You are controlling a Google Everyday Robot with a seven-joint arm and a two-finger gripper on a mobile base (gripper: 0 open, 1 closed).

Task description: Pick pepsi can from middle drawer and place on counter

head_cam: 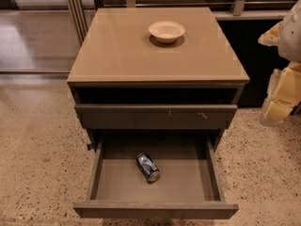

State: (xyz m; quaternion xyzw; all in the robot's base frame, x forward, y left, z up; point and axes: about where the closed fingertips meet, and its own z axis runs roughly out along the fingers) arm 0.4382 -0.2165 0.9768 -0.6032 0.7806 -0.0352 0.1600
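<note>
Nothing lifted yet: the pepsi can [148,167] lies in the open middle drawer [155,209].
It is on its side mid-floor, long axis running back-left to front-right. My gripper [282,95] hangs right of the counter [117,55], well apart from the can; it is spread open.

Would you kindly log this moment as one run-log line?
middle drawer: open | pepsi can: lying on its side inside | counter: holds bowl | gripper: far right, beside counter, apart from can

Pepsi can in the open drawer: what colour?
The pepsi can is blue with white and silver markings, camera view; gripper at right edge.
</note>
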